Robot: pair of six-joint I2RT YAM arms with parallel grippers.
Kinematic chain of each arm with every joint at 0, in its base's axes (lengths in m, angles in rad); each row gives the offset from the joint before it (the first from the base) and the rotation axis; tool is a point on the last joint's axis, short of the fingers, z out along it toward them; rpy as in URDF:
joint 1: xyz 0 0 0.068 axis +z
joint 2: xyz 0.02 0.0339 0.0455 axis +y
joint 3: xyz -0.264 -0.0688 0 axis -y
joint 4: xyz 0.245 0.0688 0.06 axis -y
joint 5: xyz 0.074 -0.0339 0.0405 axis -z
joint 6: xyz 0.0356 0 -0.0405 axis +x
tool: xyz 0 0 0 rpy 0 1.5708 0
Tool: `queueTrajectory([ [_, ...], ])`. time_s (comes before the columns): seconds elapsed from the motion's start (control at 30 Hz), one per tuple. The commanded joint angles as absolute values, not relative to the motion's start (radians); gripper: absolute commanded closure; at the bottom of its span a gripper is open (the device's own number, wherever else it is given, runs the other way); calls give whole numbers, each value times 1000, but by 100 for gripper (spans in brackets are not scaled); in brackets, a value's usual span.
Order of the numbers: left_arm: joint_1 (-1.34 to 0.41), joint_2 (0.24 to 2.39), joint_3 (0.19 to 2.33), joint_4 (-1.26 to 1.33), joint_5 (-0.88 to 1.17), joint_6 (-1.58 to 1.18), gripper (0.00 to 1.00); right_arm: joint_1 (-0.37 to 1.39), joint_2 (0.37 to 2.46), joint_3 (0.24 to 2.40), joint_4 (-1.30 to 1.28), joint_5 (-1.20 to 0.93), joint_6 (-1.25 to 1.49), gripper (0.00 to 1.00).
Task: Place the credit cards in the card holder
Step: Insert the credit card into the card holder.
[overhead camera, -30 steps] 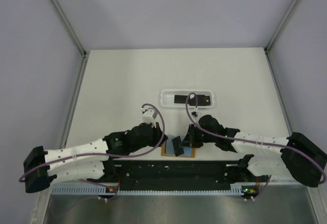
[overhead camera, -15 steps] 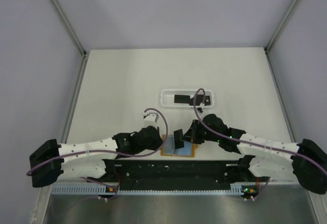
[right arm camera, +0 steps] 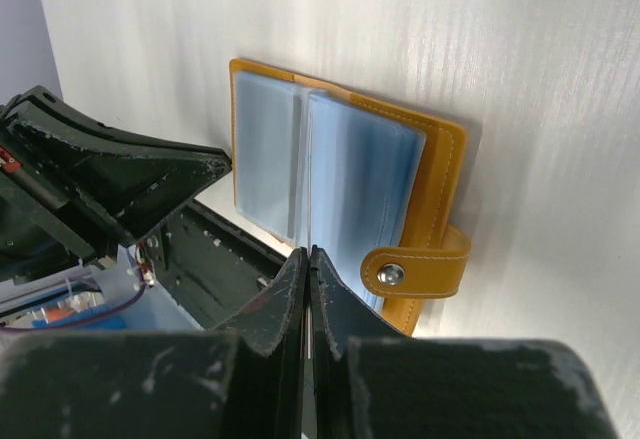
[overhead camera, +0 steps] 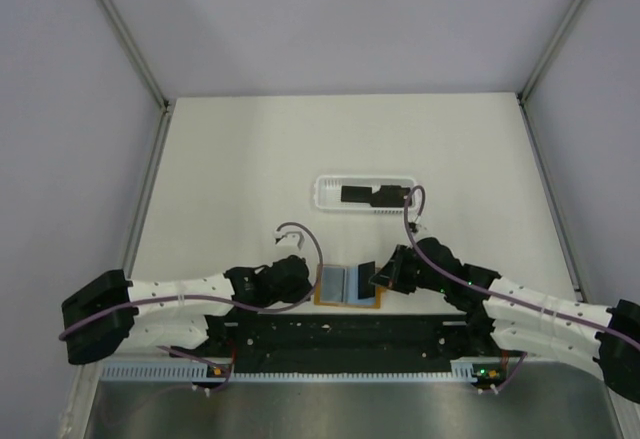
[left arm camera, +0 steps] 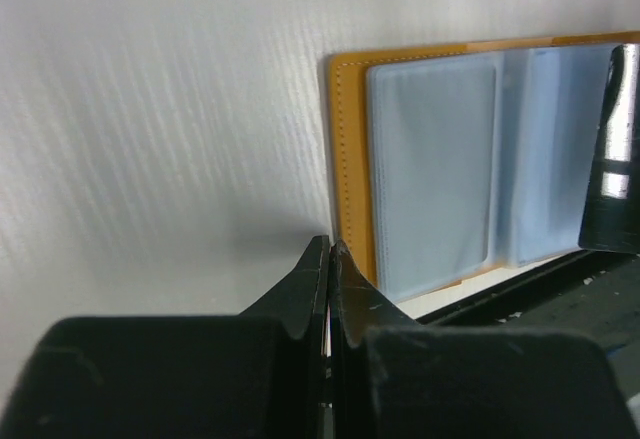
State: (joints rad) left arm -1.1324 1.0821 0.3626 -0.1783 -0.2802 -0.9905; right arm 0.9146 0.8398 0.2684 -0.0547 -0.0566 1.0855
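The orange card holder (overhead camera: 340,287) lies open at the near table edge, its pale blue-grey sleeves up; it also shows in the left wrist view (left arm camera: 430,169) and the right wrist view (right arm camera: 350,169). My right gripper (overhead camera: 376,277) is shut over the holder's right page, its tips (right arm camera: 309,251) near the holder's right edge. It pinches a dark credit card, which is edge-on in the right wrist view and a glossy black strip (left arm camera: 612,139) in the left wrist view. My left gripper (overhead camera: 308,284) is shut and empty, just off the holder's left edge (left arm camera: 330,247). Two more black cards (overhead camera: 357,194) (overhead camera: 393,197) lie in the white tray.
The long white slotted tray (overhead camera: 325,199) stands behind the holder, mid-table. The black mounting rail (overhead camera: 340,334) runs right along the holder's near edge. The holder's snap tab (right arm camera: 415,269) sticks out on its right side. Grey walls close in both sides.
The left arm has drawn back to the left, off the holder. The right gripper has moved slightly right with the card.
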Motion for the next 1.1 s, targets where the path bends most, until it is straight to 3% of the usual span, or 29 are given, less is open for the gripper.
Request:
queueTrajectory([
  [0.0, -1147, 1101, 316, -129, -230, -1046, 100, 925, 799, 275, -60, -28, 1108, 100],
  [0.43, -1213, 1131, 316, -106, -230, -1104, 100, 925, 785, 278, -83, -54, 1054, 100],
  [0.63, -1213, 948, 380, -281, -354, -1085, 100, 925, 787, 307, -120, -77, 967, 100],
  [0.77, -1213, 877, 406, -218, -397, -994, 100, 923, 818, 337, -123, -110, 905, 100],
  [1.07, -1213, 1044, 476, -60, -308, -879, 100, 875, 933, 422, -110, -215, 789, 100],
])
